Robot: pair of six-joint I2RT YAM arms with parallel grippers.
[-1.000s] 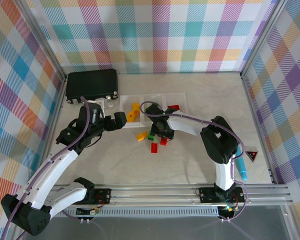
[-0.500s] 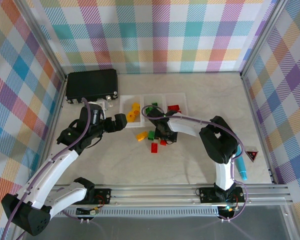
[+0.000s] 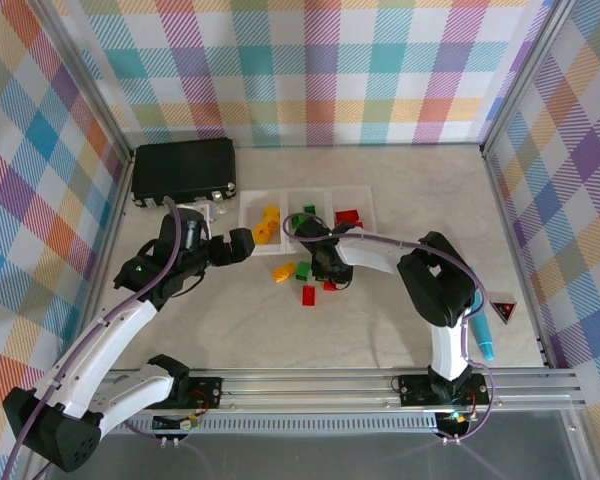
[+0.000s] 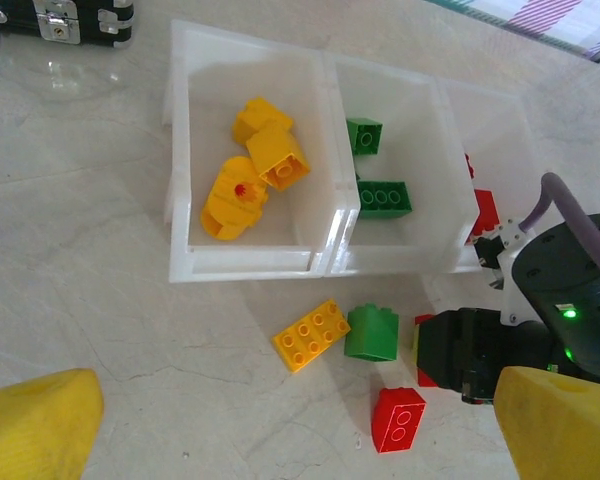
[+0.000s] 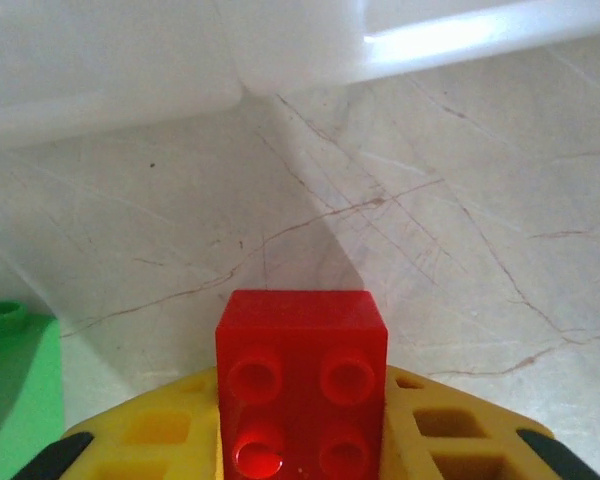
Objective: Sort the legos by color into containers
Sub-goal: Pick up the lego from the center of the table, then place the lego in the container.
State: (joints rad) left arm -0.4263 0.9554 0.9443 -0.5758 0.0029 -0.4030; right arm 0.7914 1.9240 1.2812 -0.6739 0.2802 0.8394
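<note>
Three joined white containers (image 3: 365, 192) stand mid-table. Their left tray (image 4: 180, 150) holds yellow legos (image 4: 252, 170), the middle one green legos (image 4: 380, 196), the right one red legos (image 3: 347, 214). Loose in front lie a yellow-orange brick (image 4: 311, 335), a green brick (image 4: 371, 333) and a red brick (image 4: 399, 419). My right gripper (image 3: 330, 276) is low on the table just in front of the trays, shut on a red brick (image 5: 302, 375). The green brick (image 5: 15, 385) sits to its left. My left gripper (image 3: 238, 245) hovers open to the left of the loose bricks, holding nothing.
A large black case (image 3: 183, 170) stands at the back left, close to the trays. A blue pen-like object (image 3: 479, 338) and a red triangular marker (image 3: 504, 311) lie at the right. Checked walls enclose the table on three sides.
My right gripper's jaws have closed on the red brick in front of the trays. The left arm has barely moved.
</note>
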